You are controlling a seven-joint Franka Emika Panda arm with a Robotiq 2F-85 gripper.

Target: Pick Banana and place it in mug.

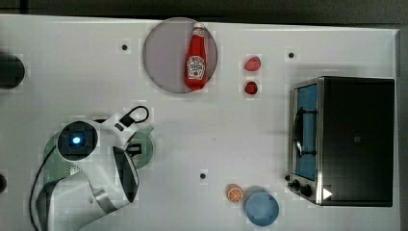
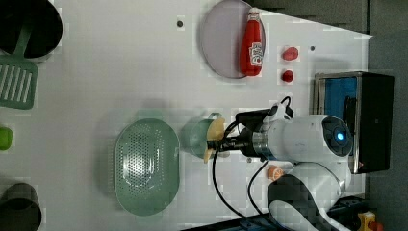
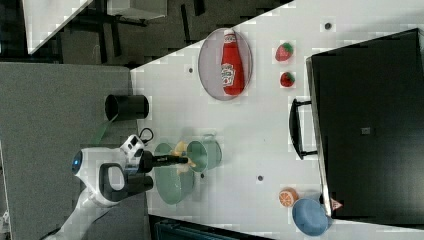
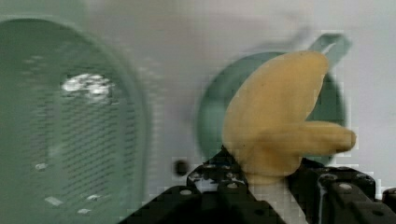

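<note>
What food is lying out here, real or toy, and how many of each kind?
banana: 1
strawberries: 2
orange slice: 1
ketchup bottle: 1
Total: 5
</note>
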